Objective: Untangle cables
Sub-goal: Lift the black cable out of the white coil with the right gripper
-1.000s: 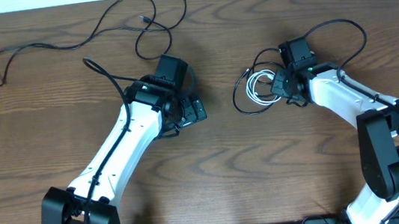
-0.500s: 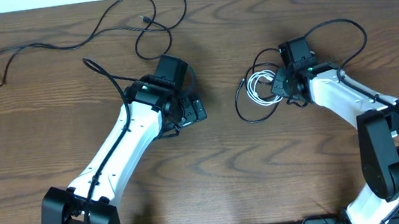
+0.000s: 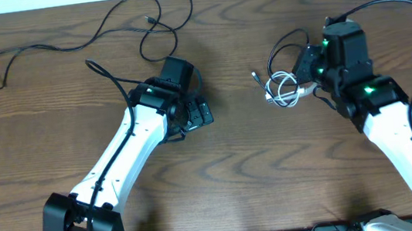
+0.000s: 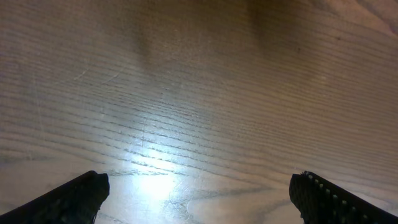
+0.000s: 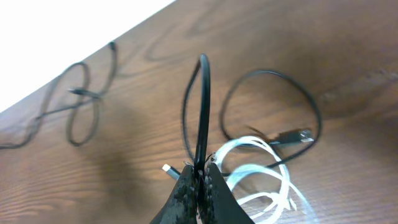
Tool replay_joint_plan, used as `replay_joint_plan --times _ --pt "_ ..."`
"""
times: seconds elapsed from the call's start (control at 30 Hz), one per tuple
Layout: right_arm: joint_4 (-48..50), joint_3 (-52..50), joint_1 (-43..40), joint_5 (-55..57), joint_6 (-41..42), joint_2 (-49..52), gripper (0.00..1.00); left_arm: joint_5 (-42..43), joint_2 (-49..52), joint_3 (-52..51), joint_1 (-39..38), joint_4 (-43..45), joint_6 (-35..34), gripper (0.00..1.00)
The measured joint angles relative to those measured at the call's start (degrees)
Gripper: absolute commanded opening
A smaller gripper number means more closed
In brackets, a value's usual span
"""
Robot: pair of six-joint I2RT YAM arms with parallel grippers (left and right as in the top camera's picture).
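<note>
Dark wood-grain bench (image 3: 235, 166), evenly lit, carries all three cables. One long black cable (image 3: 107, 16) lies spread out alone along the far left, well apart from the others, so it is judged freed. The white cable (image 3: 285, 91) sits in a loose coil at the right, just beside the right end effector (image 5: 200, 177), with the second black cable (image 5: 203, 106) looped around and across it. The right end effector is pressed together, pinching this second black cable, which stands up from the tips in a narrow loop. Its plug (image 5: 298, 134) hangs in the air next to the white coil. The left end effector (image 4: 199, 193) is spread and empty, facing bare wood near the middle. Assessment: about one cable of three is clear — the white and second black remain to be parted.
</note>
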Motion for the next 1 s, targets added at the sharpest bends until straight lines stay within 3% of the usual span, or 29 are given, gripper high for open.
replay_joint_plan --times 0.37,0.53,0.77,0.87,1.0 --pt "9.64 1.33 0.00 -9.68 -0.02 -1.14 0.01 0.00 0.00 0.00 0.00 0.00 -0.02 0.98" --pt "8.02 11.17 0.00 -10.51 -1.60 -1.01 0.01 -0.02 0.00 0.00 0.00 0.02 -0.02 0.98" --pt "0.94 34.29 0.00 -9.79 -7.45 -1.33 0.01 -0.02 0.00 -0.02 0.00 0.04 -0.02 0.98" --pt "-3.50 37.68 0.02 -9.68 -9.90 -1.88 0.01 -0.02 0.00 -0.02 0.00 0.02 -0.02 0.98" --pt "-17.68 38.38 0.37 -9.29 -17.44 -1.16 0.01 -0.02 0.00 -0.02 0.00 0.04 -0.02 0.98"
